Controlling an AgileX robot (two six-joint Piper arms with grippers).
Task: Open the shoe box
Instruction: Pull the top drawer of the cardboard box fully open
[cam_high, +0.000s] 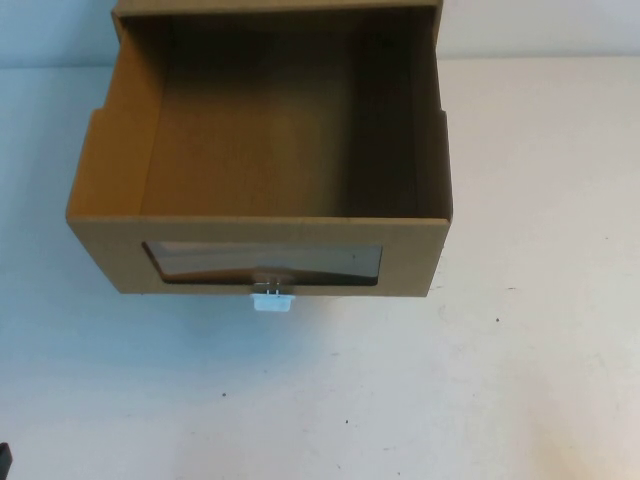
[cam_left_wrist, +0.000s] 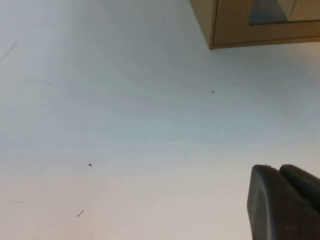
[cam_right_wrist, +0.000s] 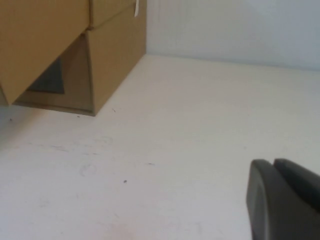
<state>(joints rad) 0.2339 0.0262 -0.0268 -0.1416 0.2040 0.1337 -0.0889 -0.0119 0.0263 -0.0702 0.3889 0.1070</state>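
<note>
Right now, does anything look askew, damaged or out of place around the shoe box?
Nothing stands out. The shoe box drawer sits pulled out, empty, white tab intact. Left gripper and right gripper hang shut over the table, clear of it.

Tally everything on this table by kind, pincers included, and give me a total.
Brown cardboard shoe box, drawer pulled out: 1
Clear window in its front: 1
Pale plastic pull tab below it: 1
Black pincers, shut, over the white table, apart from the box: 2 (left pincer, right pincer)
Total: 5
</note>
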